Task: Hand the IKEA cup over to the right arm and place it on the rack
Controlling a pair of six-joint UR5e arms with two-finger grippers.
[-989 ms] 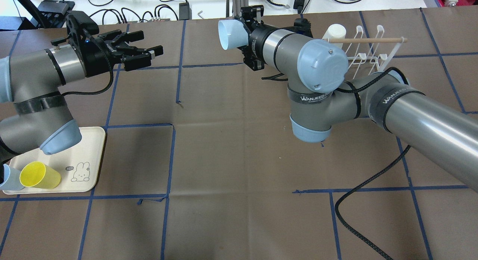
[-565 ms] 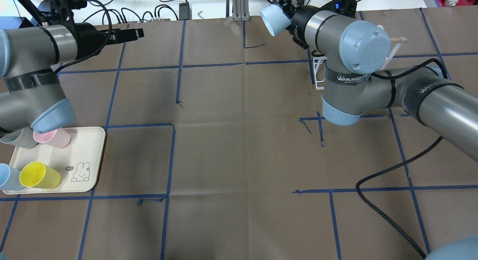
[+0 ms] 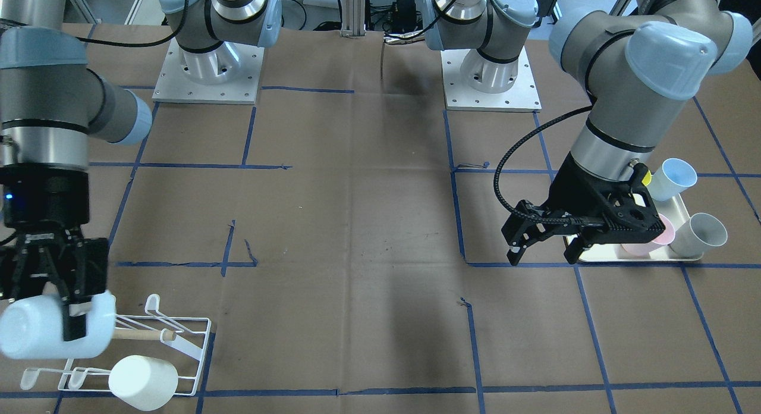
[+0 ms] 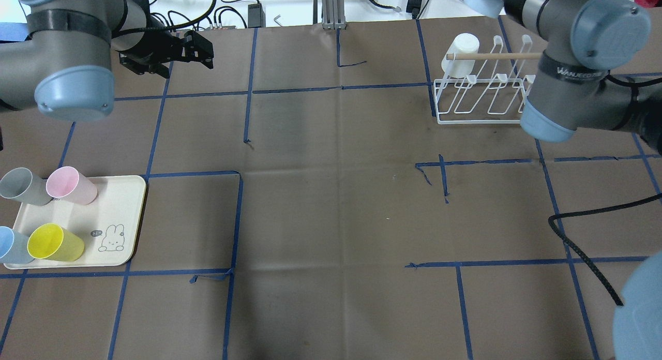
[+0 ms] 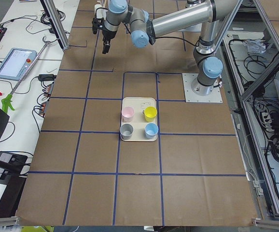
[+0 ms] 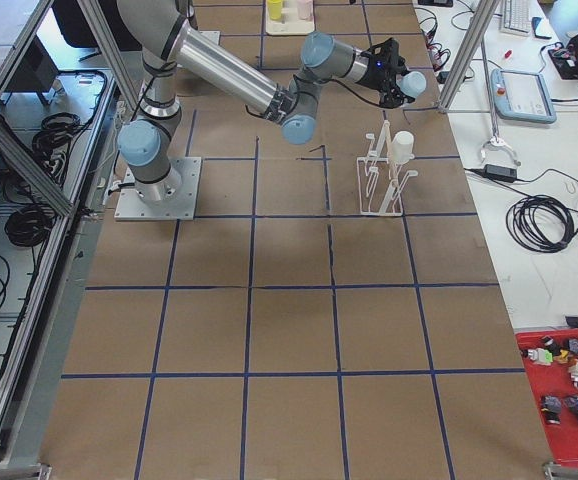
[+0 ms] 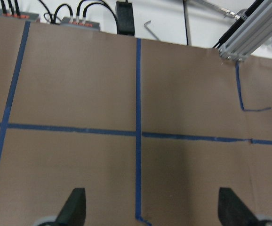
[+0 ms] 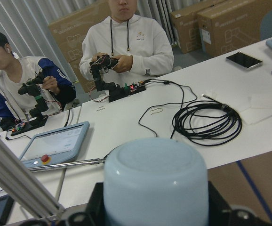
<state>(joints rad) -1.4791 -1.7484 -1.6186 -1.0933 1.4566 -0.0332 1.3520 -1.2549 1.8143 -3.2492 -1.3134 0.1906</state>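
My right gripper [image 3: 59,319] is shut on a pale blue cup [image 3: 50,333] and holds it on its side in the air by the white wire rack [image 3: 190,342]. The cup fills the bottom of the right wrist view [image 8: 155,183] and shows at the top edge of the overhead view [image 4: 478,0]. The rack [image 4: 481,99] has a wooden dowel [image 4: 496,55] across it and one white cup [image 4: 462,52] hung on a prong. My left gripper [image 3: 542,259] is open and empty above the table, far from the rack; its fingertips [image 7: 75,209] show over bare paper.
A cream tray [image 4: 119,215] at the near left holds grey [image 4: 18,186], pink [image 4: 70,185], yellow [image 4: 51,242] and blue [image 4: 10,245] cups. A black cable [image 4: 584,230] hangs from my right arm above the table at the right. Blue tape lines grid the brown paper.
My right arm has swung right and away with the blue cup, to the far side of the rack. My left arm has swung toward the far edge, uncovering the tray's cups.
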